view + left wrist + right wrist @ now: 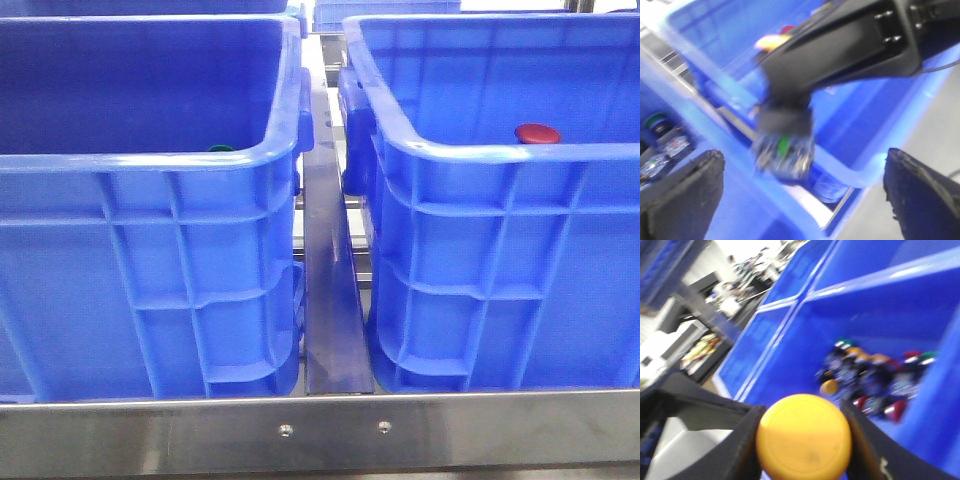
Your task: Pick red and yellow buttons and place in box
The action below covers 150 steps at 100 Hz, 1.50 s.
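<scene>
The right claw (802, 440) is clamping a yellow button (804, 436) by its cap, one dark finger (730, 440) pressing on each side, so it's holding it pretty snug. Just past that claw, down inside a blue crate (880, 310), a blurry heap of buttons (875, 380) is sitting, with red, green and orange caps mixed together.

The left claw (802, 200) is hanging wide apart with nothing between its fingers (682, 192). Right in front of it the other arm (850, 45) is crossing over a crate rim, everything smeared by motion. Off to one side of that claw a green-capped button (655, 122) is poking up.

From the front, neither claw is showing; a red button (537, 133) is peeking over the near rim of the right-hand box (500, 260), and a left-hand box (150, 270) is standing beside it on the bench (320, 430).
</scene>
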Motion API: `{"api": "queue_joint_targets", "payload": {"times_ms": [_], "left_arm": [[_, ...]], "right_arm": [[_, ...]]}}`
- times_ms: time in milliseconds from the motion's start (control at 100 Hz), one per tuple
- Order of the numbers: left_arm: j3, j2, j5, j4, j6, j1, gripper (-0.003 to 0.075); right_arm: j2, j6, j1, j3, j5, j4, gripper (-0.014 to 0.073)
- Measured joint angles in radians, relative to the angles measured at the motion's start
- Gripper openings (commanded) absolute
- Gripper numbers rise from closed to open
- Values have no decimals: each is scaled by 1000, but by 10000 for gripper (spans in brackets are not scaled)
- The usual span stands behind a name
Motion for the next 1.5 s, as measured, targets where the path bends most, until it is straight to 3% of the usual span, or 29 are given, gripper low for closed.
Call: {"api": "queue_joint_targets", "payload": {"times_ms": [240,540,780,980,1120,1330,1500], "left_arm": [[16,-53,7,5,-6,126,606],[170,-198,9,16,-59,407,606],[294,-366,-26,22,-79,622,606],[393,-523,-57,23,-84,692,591],[438,-603,-63,23,-84,696,430],[458,-636,-65,23,-84,696,-11],[458,-635,-69,23,-84,696,-20]], "right_arm": [[-56,-47,-141,0,-39,0,153],[-134,-54,-300,0,-45,-36,153],[-151,-58,-339,0,-83,-95,153],[-151,-58,-339,0,-139,-128,153],[-151,-62,-339,0,-202,-148,153],[-151,-119,-339,0,-332,-168,153],[-147,-206,-339,0,-481,-160,153]]}}
